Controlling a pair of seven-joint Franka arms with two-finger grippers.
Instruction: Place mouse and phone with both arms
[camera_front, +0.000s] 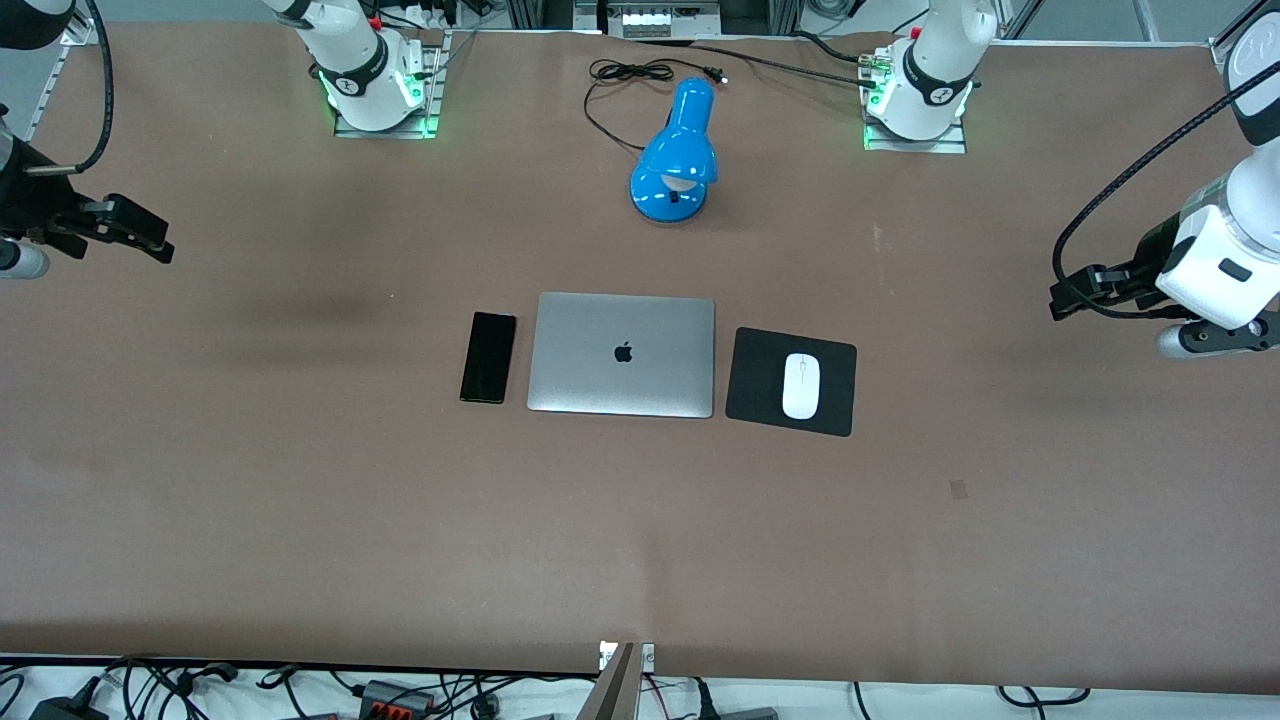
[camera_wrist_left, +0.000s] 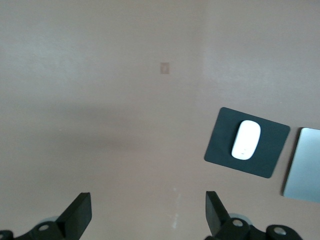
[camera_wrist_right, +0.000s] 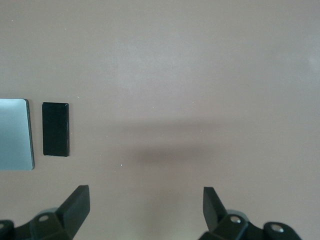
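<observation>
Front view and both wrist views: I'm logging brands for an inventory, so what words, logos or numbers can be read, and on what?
No words or numbers can be read in any view.
Apple logo, a sign without lettering: on the lid of the closed silver laptop.
Round dark emblems on the arm bases: too small to read.
The mouse, phone, mouse pad and blue lamp show no markings.

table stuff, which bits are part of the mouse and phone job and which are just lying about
Part of the job:
- mouse, on the mouse pad
- phone, beside the laptop
- left gripper, open, up over bare table
- right gripper, open, up over bare table

Just lying about:
- mouse pad
- closed silver laptop
- blue desk lamp, with its black cord
</observation>
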